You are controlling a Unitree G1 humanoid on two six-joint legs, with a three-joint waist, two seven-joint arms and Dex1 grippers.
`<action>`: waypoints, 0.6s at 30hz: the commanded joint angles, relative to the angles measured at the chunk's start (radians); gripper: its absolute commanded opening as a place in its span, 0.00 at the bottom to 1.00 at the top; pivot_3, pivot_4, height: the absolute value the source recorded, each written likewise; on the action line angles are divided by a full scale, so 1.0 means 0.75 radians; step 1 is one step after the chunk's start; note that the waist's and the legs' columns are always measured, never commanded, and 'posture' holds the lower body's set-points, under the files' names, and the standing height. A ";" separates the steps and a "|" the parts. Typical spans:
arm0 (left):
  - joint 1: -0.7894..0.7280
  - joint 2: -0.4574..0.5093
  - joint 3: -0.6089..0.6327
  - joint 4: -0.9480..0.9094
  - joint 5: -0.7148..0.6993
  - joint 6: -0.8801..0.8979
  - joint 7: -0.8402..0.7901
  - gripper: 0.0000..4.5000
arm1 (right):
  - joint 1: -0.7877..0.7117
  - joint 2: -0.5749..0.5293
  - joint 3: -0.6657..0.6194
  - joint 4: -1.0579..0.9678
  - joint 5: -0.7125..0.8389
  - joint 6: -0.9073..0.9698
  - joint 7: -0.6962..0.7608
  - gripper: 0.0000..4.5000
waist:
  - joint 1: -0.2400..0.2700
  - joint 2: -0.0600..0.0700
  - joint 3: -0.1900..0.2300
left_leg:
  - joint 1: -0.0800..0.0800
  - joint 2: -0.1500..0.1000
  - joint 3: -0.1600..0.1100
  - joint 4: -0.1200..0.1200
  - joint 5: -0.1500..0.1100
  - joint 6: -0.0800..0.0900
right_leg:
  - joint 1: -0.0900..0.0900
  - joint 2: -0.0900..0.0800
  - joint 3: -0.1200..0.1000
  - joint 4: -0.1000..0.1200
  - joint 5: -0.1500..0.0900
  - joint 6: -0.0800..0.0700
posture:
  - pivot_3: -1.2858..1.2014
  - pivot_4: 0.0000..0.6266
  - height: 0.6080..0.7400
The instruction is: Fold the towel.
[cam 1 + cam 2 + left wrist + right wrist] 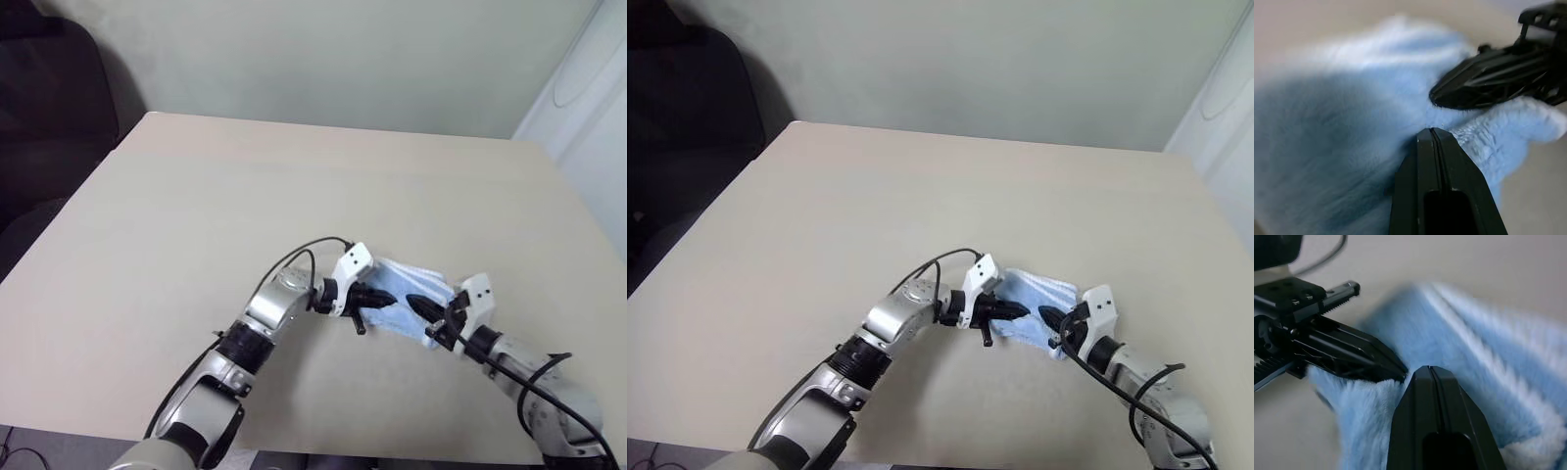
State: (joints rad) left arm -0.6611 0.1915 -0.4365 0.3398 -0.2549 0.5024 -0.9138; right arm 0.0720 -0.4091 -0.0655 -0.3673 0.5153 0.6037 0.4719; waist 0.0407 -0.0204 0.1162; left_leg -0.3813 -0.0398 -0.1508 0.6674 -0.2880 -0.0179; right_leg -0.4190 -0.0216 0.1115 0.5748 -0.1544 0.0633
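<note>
Light blue terry, the towel [404, 297] lies bunched between the left gripper [385, 298] and right gripper [419, 305] (tips nearly meeting), both clamped on its cloth.

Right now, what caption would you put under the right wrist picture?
Two shut grippers, right and left, meet tip to tip on a bunched light blue towel.

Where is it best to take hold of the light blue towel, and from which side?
Probably the towel is best taken at its near, bunched edge, low from the robot's side: that edge stands up in a ridge, where the left gripper and right gripper already meet, shut.
</note>
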 commanded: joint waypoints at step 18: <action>0.153 0.127 0.542 -0.564 -0.461 0.270 0.027 0.00 | 0.073 -0.193 -0.418 -0.262 0.440 0.126 0.081 0.09 | 0.002 0.000 -0.005 | -0.002 -0.001 0.002 -0.001 0.001 -0.008 | -0.001 0.001 0.001 0.000 -0.002 0.001 | 0.52 0.24 1.00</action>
State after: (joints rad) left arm -0.5568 0.2758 -0.0500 -0.0436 -0.5937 0.6935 -0.9169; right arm 0.1204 -0.5376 -0.3100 -0.5384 0.7556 0.6589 0.5231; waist 0.0423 -0.0201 0.1123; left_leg -0.3829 -0.0402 -0.1496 0.6665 -0.2886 -0.0206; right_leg -0.4201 -0.0210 0.1122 0.5748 -0.1560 0.0640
